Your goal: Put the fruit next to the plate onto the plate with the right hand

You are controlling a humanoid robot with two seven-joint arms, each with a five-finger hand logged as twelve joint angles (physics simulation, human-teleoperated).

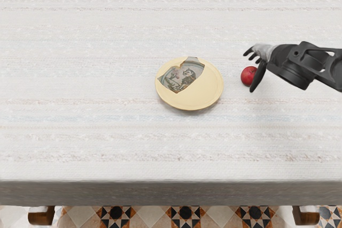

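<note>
A small red fruit (248,75) lies on the table just right of a round yellow plate (209,90) with a picture on its upper left part. My right hand (256,65) reaches in from the right edge and hovers right beside the fruit, its dark fingers spread and pointing down around the fruit's right side. The hand holds nothing. The plate carries no fruit. My left arm does not show.
The plate and fruit rest on a wide pale table (107,52) with a striped cloth. Its front edge (171,190) runs across the bottom, with a patterned tile floor below.
</note>
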